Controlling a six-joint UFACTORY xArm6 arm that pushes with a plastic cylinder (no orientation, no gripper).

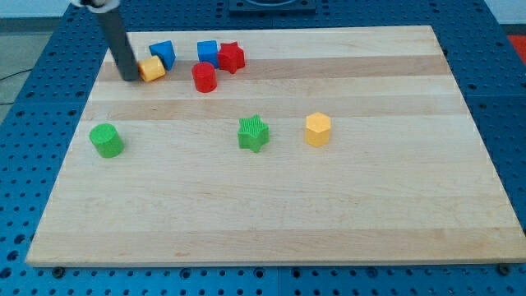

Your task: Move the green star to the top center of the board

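Camera view: my tip (130,79) touching yellow block (152,69); green star (254,133) mid-board.

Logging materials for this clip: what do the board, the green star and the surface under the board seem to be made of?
The board looks like pale wood, matte, with lengthwise planks and grain showing. The green star looks like moulded or printed plastic, opaque, with ribbed sides; which one is unclear. The surface under the board looks like a blue panel, probably painted metal, with a regular grid of small holes.
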